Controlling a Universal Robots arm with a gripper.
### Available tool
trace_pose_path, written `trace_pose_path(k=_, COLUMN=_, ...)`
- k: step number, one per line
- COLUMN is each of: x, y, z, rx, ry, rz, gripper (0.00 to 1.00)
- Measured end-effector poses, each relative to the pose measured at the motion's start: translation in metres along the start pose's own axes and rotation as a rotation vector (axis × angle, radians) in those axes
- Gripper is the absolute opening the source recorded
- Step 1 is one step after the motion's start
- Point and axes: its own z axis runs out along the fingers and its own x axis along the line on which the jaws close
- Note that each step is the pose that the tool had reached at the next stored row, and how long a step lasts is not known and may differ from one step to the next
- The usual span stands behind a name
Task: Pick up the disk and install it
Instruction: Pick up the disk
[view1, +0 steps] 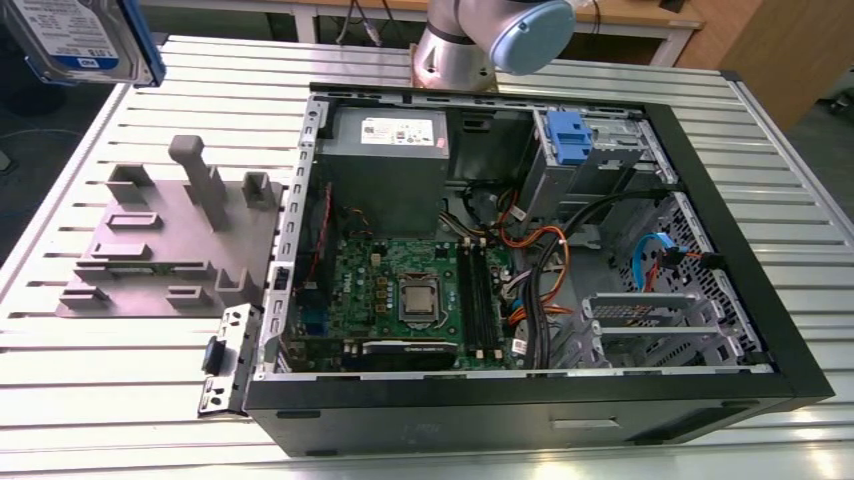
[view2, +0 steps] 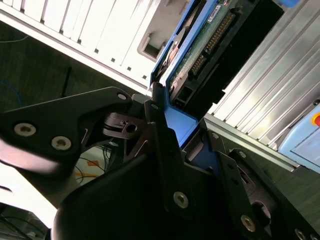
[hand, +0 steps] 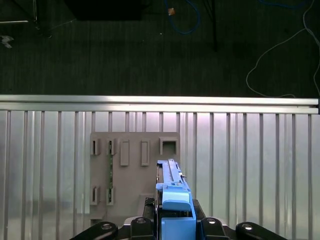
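The disk (view1: 83, 38), silver with a white-and-blue label and blue side rails, hangs high at the exterior view's far left, above the table's corner. In the first wrist view the disk (hand: 172, 186) stands edge-on over the grey fixture plate (hand: 134, 172), with its blue rail between the black fingers of my gripper (hand: 175, 226). In the second wrist view the gripper (view2: 176, 127) is shut on the blue rail, and the disk's (view2: 202, 42) circuit-board side and connectors show. The open computer case (view1: 747, 230) lies well off to the exterior view's right of the disk.
Inside the case are a motherboard (view1: 414, 290), a grey metal box with a white sticker (view1: 387, 135), a blue latch (view1: 567, 135) at the drive bay, and loose cables. The arm's base (view1: 487, 40) stands behind the case. Below the slatted table (view1: 107, 380), cables lie on the dark floor (hand: 150, 50).
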Motion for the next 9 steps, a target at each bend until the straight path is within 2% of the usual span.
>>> trace_pose_path(k=9, x=0.0026, y=-0.0001, z=-0.0001, rx=-0.0001, ry=0.0044, rz=0.000, gripper=0.36)
